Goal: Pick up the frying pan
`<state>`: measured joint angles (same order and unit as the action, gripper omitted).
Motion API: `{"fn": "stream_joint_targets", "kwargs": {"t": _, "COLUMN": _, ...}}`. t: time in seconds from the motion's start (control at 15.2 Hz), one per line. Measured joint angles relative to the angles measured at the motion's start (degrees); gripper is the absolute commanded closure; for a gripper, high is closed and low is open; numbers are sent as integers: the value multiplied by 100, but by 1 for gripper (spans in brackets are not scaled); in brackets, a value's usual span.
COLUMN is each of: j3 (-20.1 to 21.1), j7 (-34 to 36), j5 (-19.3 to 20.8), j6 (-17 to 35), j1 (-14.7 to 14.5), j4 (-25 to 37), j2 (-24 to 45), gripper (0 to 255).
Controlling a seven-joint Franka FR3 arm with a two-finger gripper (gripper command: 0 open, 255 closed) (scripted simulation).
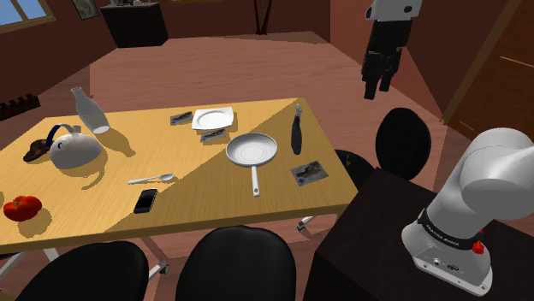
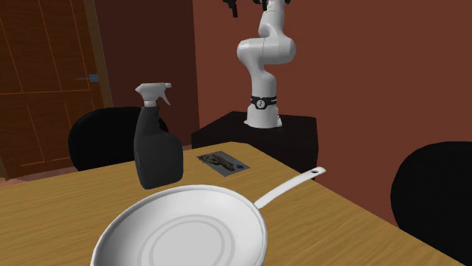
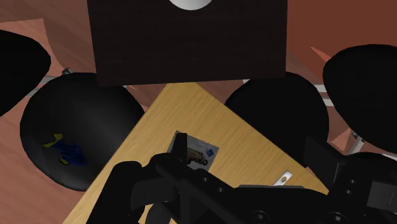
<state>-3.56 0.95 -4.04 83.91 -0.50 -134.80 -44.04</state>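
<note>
Pan (image 1: pixel 252 150) is white and sits flat on the wooden table (image 1: pixel 197 218), near the shoulder view's middle, with its handle pointing at the near edge. A white plate (image 1: pixel 213 118) is just behind it, a dark spray bottle (image 1: pixel 296 134) is near its right, and a photo card (image 1: pixel 309 173) lies near the handle end, by the table's corner. My gripper (image 1: pixel 377 87) hangs high in the air, well apart from the pan and off past the table's right end, above a black chair (image 1: pixel 402 141). I can't tell whether it's open or closed. In the second exterior view the pan (image 2: pixel 181 234) is up close with the bottle (image 2: pixel 157 151) behind it, the card (image 2: pixel 222 162) beyond that, and the arm on its dark stand (image 2: pixel 257 134) past the table's end. In the wrist view I look down on the stand, the card (image 3: pixel 196 151) and the table corner. On the shoulder view's left are a kettle (image 1: pixel 74 150), a spoon (image 1: pixel 154 179) and a phone (image 1: pixel 145 201).
</note>
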Motion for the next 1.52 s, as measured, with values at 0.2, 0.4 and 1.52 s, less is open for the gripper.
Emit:
{"fn": "stream_joint_targets", "kwargs": {"t": 0.2, "j3": 88, "j7": 153, "j5": -69, "j6": 193, "j1": 1, "j4": -55, "j2": 169, "gripper": 0}}
{"fn": "stream_joint_targets", "kwargs": {"t": 0.4, "j3": 297, "j7": 524, "j5": -230, "j6": 570, "j1": -14, "j4": 19, "j2": 682, "gripper": 0}}
{"fn": "stream_joint_targets", "kwargs": {"t": 1.52, "j3": 1083, "j7": 2582, "j5": -576, "j6": 2656, "j1": -77, "j4": 1143, "j2": 4228, "gripper": 0}}
